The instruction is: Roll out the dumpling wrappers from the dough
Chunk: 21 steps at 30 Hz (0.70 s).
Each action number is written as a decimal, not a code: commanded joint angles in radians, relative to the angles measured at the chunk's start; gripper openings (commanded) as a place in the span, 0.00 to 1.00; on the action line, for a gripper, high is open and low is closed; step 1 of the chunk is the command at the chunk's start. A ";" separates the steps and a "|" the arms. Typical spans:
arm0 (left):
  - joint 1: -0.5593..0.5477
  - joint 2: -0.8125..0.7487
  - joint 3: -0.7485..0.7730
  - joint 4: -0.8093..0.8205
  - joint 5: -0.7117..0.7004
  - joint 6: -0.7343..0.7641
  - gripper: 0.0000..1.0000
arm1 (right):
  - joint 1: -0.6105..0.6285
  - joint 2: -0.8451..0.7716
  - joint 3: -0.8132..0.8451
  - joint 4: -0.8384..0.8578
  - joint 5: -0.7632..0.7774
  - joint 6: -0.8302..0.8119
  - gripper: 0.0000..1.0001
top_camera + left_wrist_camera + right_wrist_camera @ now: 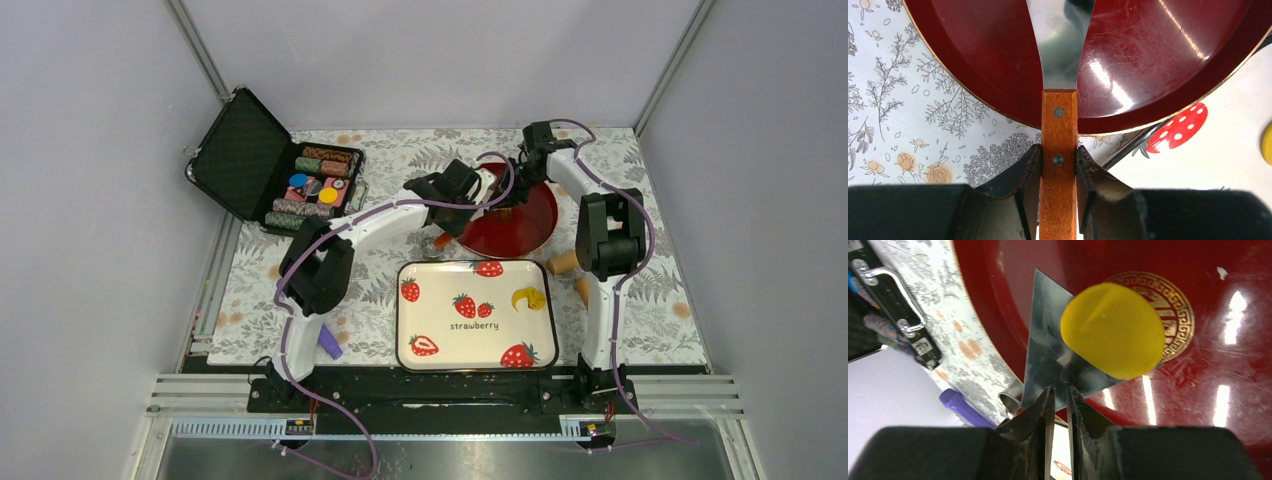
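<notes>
A round yellow dumpling wrapper [1113, 330] lies on the metal blade [1048, 365] of a scraper, above the red plate [1228, 390] with its gold emblem [1175, 315]. My left gripper [1059, 160] is shut on the scraper's wooden handle [1059, 130], with the blade [1060, 45] reaching over the plate [973, 55]. My right gripper [1059, 392] is shut to a thin slit just short of the blade's edge, with nothing seen between the jaws. A yellow crescent of dough [527, 297] lies on the strawberry tray [440, 345]. Both grippers, left [488, 192] and right [516, 196], meet over the plate [535, 225].
An open black case of poker chips [315, 180] stands at the back left. A purple object [330, 346] lies near the left arm's base. A small metal ring [1010, 401] sits by the plate's rim. Wooden pieces [563, 263] lie right of the tray.
</notes>
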 commanded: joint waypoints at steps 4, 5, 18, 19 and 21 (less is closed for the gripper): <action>0.006 -0.008 0.065 0.044 -0.003 0.010 0.00 | 0.033 0.023 0.095 -0.126 0.170 -0.102 0.22; 0.006 -0.008 0.066 0.045 -0.002 0.008 0.00 | 0.033 0.025 0.096 -0.128 0.176 -0.103 0.22; 0.000 0.003 0.076 0.024 0.014 0.011 0.00 | 0.049 0.072 0.132 -0.168 0.218 -0.122 0.22; -0.002 0.004 0.074 0.024 0.015 0.011 0.00 | 0.049 0.075 0.135 -0.172 0.220 -0.124 0.22; -0.004 0.003 0.073 0.024 0.014 0.011 0.00 | 0.049 0.079 0.139 -0.178 0.223 -0.126 0.22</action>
